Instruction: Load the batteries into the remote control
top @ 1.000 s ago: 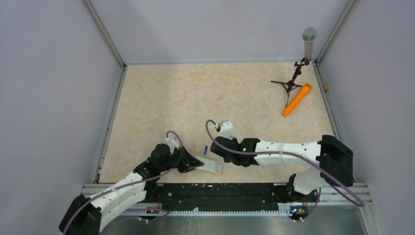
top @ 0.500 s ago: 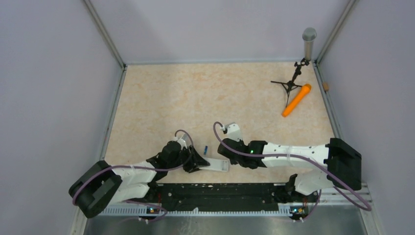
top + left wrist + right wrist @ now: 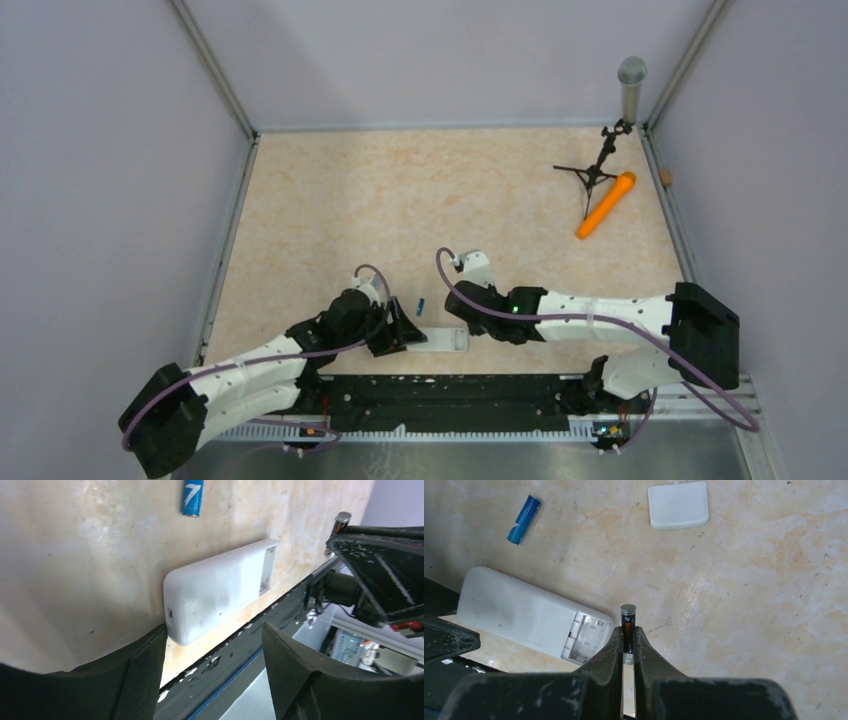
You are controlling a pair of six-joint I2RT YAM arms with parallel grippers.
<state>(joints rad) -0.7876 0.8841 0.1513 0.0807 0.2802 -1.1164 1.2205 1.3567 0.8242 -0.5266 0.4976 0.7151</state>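
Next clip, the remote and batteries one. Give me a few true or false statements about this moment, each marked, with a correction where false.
1. The right gripper grips the dark battery. True.
2. The blue battery sits inside the remote control. False: it lies on the table, apart from the remote.
3. The battery cover is fitted on the remote. False: it lies loose on the table, and the compartment is open.
4. The left gripper is open, at the remote's end. True.
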